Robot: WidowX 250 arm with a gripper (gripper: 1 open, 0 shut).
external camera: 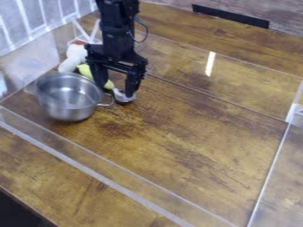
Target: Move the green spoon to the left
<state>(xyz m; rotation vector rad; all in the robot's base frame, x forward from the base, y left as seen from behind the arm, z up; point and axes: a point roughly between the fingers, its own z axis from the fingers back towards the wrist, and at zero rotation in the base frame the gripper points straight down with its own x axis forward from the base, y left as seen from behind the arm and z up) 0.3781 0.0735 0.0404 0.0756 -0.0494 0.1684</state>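
Note:
The green spoon (108, 85) lies on the wooden table (190, 124) just right of the steel pot, its yellow-green handle pointing up-left and its greyish end (123, 97) toward the lower right. My gripper (115, 87) points straight down over it, open. Its two black fingers (134, 84) stand on either side of the handle, low near the table. The fingers and hand hide much of the handle. I cannot tell whether the fingers touch the spoon.
A shiny steel pot (67, 96) stands immediately left of the gripper. A whitish toy figure (73, 60) sits behind the pot. Clear acrylic walls (130, 177) border the table at the front, left and right. Bare wood stretches to the right and front.

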